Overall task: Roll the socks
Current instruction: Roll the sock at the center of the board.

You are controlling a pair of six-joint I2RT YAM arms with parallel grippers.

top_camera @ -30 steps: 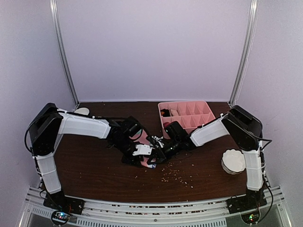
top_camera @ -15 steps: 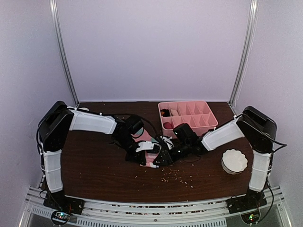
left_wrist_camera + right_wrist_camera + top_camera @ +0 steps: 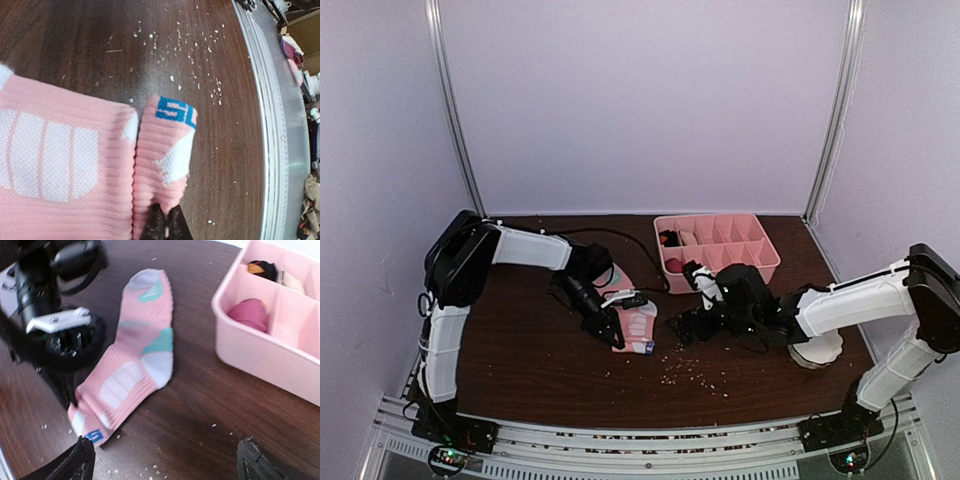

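Left tool [image 3: 164, 226] is pinching the cuff end of the soft knit pink sock [image 3: 140, 350] with mint-green and white patches. Its fingers are pressing together on the fabric with basically no gap showing. From the left wrist view, the cuff bit with the small blue label [image 3: 175, 110] is sitting as a narrow strip right beside the flat part of the leg. It's looking turned over, but I can't tell how far it's actually rolled. The rest of the pink sock is lying flat on the dark brown wooden counter [image 3: 520, 350], toe pointing far and cuff near. That's roughly in the middle between the two arms, and near-left of the pink plastic divided tray [image 3: 715, 217].

Right tool [image 3: 165, 462] is hovering low over the counter to the right of the sock. Its fingers are spreading wide, gripping nothing and not touching the sock.

The tray is sitting at the far right of the counter. A maroon rounded fabric bundle [image 3: 250, 314] is lying in its near-left compartment, and something dark with an orange bit [image 3: 260, 267] is sitting in the compartment behind that. Pale crumbs [image 3: 695, 372] are lying scattered across the near part of the counter. A white scalloped bowl [image 3: 817, 348] is sitting on the right, partly under the right arm.
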